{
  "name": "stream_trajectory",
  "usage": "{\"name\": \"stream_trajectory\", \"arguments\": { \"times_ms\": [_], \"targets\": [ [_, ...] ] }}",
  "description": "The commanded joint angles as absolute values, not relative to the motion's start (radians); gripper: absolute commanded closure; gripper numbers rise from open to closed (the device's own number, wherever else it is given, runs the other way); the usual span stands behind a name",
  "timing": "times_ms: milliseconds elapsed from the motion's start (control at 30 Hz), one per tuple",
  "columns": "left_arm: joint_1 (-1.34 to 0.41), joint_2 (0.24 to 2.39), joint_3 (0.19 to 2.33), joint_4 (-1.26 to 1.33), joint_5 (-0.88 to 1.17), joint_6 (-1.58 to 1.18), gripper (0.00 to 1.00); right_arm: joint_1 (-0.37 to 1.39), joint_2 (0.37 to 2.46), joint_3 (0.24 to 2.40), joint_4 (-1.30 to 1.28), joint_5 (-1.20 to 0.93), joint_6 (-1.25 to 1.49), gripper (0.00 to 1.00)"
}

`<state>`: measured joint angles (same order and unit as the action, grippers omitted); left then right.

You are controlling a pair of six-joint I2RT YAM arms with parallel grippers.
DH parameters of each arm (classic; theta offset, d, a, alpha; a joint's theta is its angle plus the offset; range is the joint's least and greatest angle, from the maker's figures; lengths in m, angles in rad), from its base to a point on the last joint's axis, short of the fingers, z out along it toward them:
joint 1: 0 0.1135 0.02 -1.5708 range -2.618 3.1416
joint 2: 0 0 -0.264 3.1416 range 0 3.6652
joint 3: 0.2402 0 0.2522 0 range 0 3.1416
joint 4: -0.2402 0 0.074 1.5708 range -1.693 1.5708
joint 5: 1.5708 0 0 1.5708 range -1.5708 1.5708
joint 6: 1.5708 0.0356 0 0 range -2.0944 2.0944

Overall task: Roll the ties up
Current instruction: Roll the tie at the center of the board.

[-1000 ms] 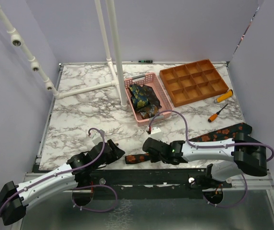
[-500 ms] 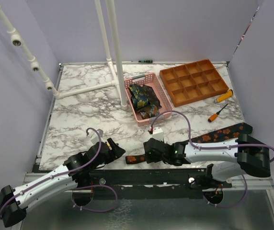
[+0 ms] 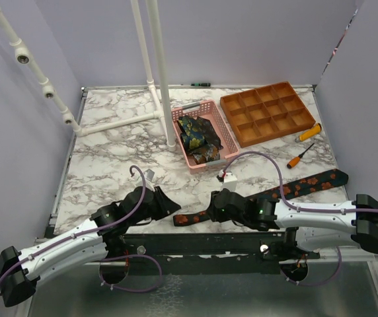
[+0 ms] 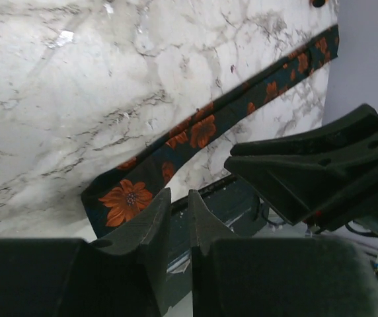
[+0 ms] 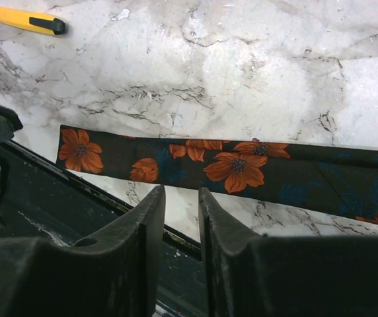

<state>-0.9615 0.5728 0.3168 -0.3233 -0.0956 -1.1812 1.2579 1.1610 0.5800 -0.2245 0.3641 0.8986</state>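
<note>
Marble table (image 3: 110, 152): pink basket (image 3: 214, 160) with paisley ties (image 3: 194, 135), orange divider tray (image 3: 268, 113).

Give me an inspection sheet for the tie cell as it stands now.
Surface: marble-pattern tabletop, flat.
Job's things: flower tie lies unrolled along the near edge; paisley ties are bunched in the pink basket.
Clutter: orange compartment tray, cells empty; a utility knife and a screwdriver to its right.
Tools: left tool and right tool sit at the flower tie's narrow end, jaws narrowly apart, nothing between them.
Cables: a purple cable loops above each arm.
Surroundings: white pipe frame at the back, lilac walls.
</note>
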Motion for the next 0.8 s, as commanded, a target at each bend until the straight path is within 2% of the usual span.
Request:
{"name": "stream_trajectory", "arguments": {
  "times_ms": [0,200,367,533,767],
  "targets": [
    [-0.972,0.588,0.242,-0.118,0.074,-1.19,0.85,1.252,1.147,0.556,-0.181,0.339,0.922,0.72],
    [-0.998,0.594,0.161,-0.062,0.101,-1.202,1.0,1.251,1.168,0.547,-0.128,0.293,0.912,0.77],
    [-0.997,0.592,0.076,-0.09,0.062,-1.236,1.0,1.252,1.202,0.567,-0.071,0.239,0.859,0.79],
    [-0.997,0.562,0.061,-0.2,-0.047,-1.235,1.0,1.252,1.228,0.556,0.058,0.161,0.779,0.7],
    [-0.998,0.553,0.055,-0.272,-0.12,-1.234,1.0,1.252,1.306,0.619,0.031,0.151,0.796,0.7]
  ]
}}
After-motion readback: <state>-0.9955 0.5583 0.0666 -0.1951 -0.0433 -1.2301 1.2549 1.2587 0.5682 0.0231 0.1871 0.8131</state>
